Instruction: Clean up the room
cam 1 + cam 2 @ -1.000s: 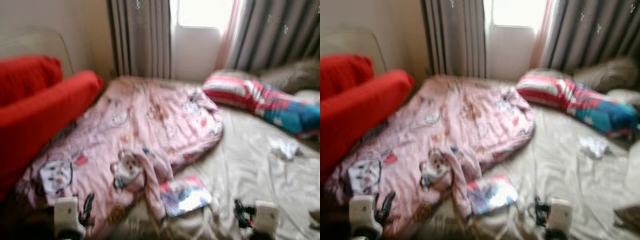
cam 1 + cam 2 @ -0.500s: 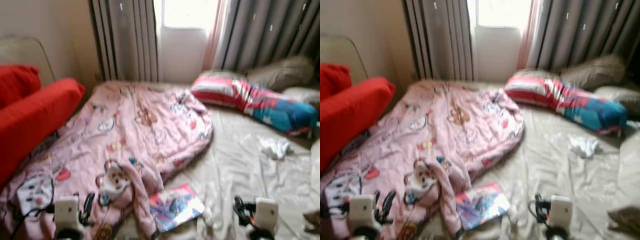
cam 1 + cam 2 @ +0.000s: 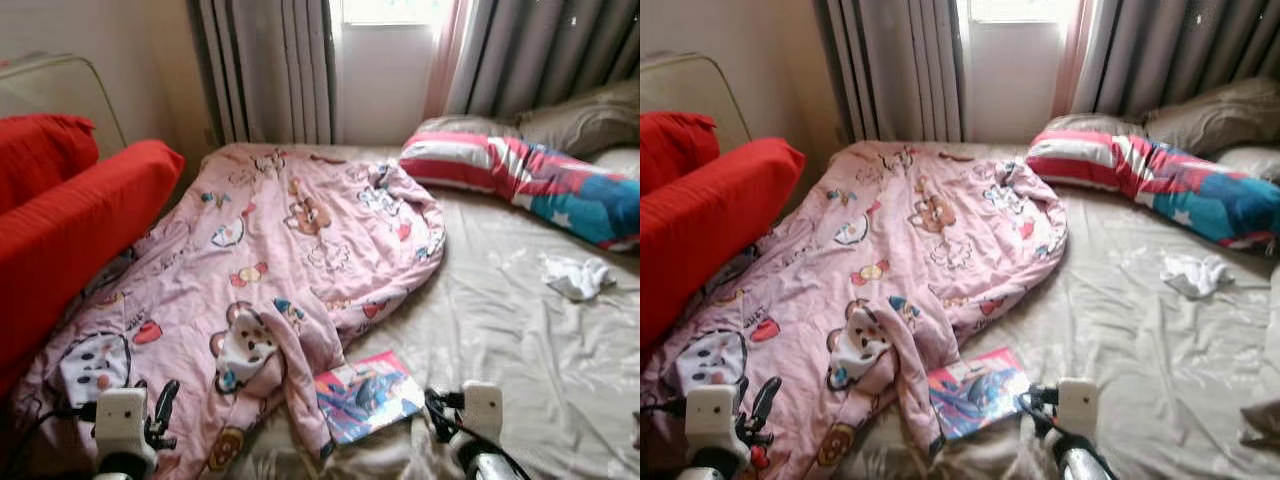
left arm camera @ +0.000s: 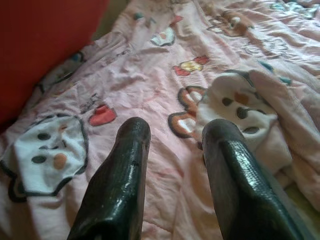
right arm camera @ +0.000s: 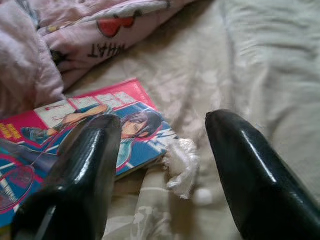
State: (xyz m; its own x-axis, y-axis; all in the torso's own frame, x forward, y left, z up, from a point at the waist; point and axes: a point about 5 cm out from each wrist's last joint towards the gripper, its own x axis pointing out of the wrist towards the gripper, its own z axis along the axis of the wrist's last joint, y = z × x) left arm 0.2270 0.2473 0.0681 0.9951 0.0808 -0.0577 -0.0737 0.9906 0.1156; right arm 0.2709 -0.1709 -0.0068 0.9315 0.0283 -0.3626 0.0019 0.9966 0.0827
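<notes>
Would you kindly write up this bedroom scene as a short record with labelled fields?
Setting: bed with a beige sheet, grey curtains behind
Blanket: pink cartoon blanket, crumpled over the bed's left half
Magazine: colourful magazine flat on the sheet, partly under the blanket's edge
Pillow: striped pillow at the head
Loose items: white cloth on the sheet; small white scrap beside the magazine
Left side: red cushions
Left gripper: open, above the blanket
Right gripper: open, over the magazine's edge
</notes>
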